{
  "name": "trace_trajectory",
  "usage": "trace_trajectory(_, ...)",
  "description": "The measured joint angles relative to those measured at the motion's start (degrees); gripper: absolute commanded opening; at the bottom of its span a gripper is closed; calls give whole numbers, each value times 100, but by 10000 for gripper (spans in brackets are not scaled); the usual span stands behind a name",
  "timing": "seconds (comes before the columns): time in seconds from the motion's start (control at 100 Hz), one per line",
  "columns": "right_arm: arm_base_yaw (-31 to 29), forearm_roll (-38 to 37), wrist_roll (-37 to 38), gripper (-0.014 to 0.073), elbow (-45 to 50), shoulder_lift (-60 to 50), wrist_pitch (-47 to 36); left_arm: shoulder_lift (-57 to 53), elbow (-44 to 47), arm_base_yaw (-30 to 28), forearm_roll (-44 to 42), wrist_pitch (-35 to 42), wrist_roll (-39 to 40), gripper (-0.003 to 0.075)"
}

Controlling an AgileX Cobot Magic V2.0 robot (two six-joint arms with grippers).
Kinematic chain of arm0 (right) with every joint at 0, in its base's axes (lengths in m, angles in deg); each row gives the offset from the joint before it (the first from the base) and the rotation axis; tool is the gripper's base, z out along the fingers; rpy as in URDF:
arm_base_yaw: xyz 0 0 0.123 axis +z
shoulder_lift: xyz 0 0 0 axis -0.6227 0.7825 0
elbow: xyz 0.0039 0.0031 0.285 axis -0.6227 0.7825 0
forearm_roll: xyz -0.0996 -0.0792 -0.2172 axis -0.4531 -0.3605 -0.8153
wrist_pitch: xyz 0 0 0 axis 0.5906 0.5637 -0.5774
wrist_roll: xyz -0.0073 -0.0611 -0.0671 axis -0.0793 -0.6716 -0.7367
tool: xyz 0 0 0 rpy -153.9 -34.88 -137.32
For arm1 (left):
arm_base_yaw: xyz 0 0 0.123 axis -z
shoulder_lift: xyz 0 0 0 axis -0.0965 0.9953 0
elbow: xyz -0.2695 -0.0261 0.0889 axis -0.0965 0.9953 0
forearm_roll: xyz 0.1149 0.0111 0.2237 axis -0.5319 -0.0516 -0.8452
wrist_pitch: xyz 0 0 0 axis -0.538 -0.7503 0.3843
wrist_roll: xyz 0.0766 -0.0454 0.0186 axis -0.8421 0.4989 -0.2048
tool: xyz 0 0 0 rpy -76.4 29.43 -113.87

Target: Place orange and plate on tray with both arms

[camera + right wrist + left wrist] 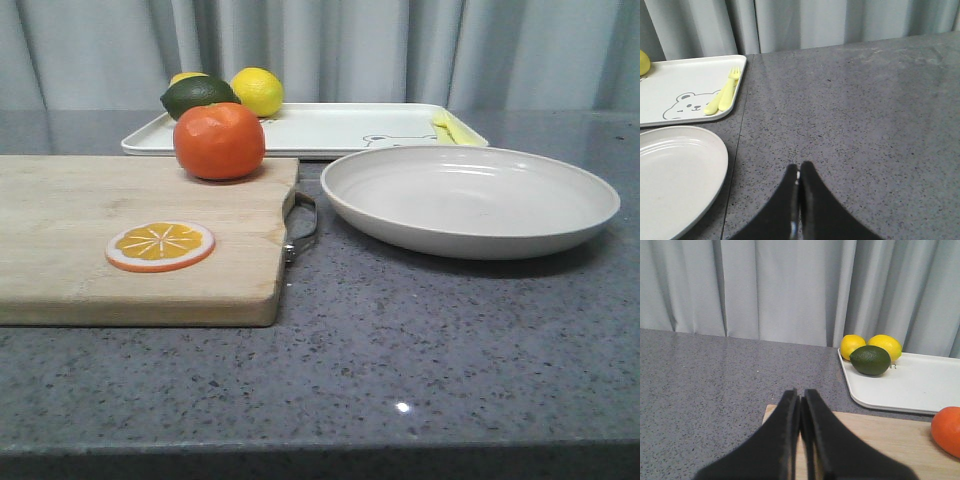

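Note:
The orange (219,140) sits on the far end of a wooden cutting board (90,270); its edge shows in the left wrist view (947,430). The off-white plate (468,198) lies on the counter to the right of the board, and shows in the right wrist view (675,175). The white tray (330,128) with a bear drawing lies behind both, also seen by the left wrist (910,385) and the right wrist (685,95). My left gripper (800,395) is shut and empty over the board's far left corner. My right gripper (799,167) is shut and empty over bare counter beside the plate. Neither gripper shows in the front view.
On the tray lie two lemons (257,91), a dark green avocado (199,96) and a yellow fork (728,90). An orange slice (160,246) lies on the board, which has a metal handle (303,228). Grey curtains hang behind the grey stone counter (420,340).

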Motion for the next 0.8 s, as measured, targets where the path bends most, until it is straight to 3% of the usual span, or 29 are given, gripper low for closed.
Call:
trace_trajectory(0.25,0,42,-14,-66,-341,341,553,176,-134,0,12,-128,0,-19)
trace_trajectory(0.63,0,42,-85,-66,-955,1625,892,1495,-884,0,34,-522,0,-6)
trace_trajectory(0.72,0,42,-85,-66,-1095,1879,896,1828,-1101,62,34,-560,-20,72)
trace_trajectory(0.8,0,42,-85,-66,-1211,2072,905,2159,-1294,209,34,-572,-114,209)
